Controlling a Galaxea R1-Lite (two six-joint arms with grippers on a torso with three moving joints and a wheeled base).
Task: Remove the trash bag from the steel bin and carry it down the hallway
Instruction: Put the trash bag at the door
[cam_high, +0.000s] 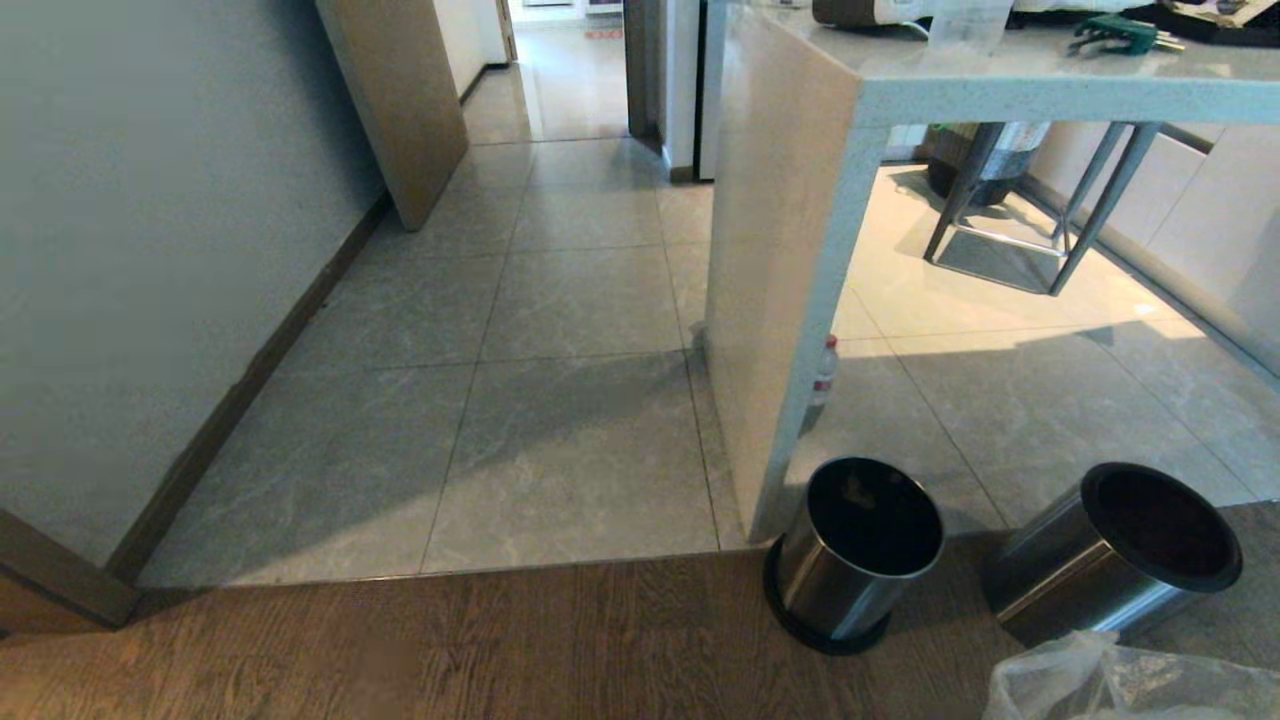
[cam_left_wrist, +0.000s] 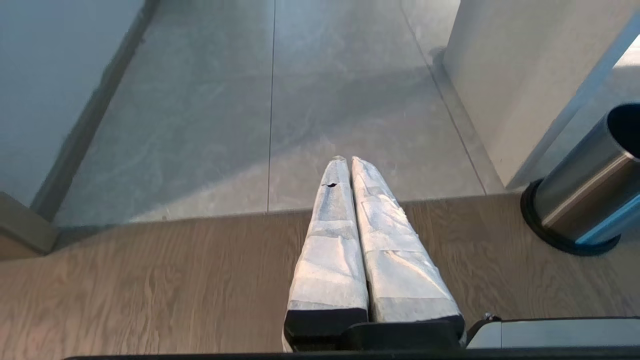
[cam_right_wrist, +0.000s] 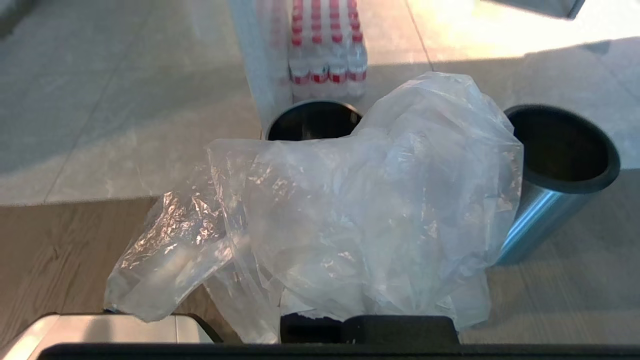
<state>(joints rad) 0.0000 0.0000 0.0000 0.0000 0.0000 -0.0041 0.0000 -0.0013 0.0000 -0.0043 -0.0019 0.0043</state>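
Note:
The trash bag (cam_right_wrist: 360, 210), thin, clear and crinkled, billows in front of the right wrist camera and gathers at my right gripper's black mount (cam_right_wrist: 370, 327); its fingers are hidden under the plastic. A corner of the bag (cam_high: 1130, 685) shows at the lower right of the head view. Two steel bins with black rims stand on the wood floor by the tile edge, one (cam_high: 860, 550) beside the counter panel and one (cam_high: 1120, 560) further right; both look dark inside. The hallway (cam_high: 560, 300) of grey marble-look tiles runs ahead. My left gripper (cam_left_wrist: 347, 159) is shut and empty above the wood floor.
A pale counter side panel (cam_high: 780, 250) stands right of the hallway, with a pack of water bottles (cam_right_wrist: 327, 55) behind it. Metal stool legs (cam_high: 1050, 220) are under the counter. A grey wall (cam_high: 150, 250) with a dark baseboard and an open door (cam_high: 400, 100) line the left.

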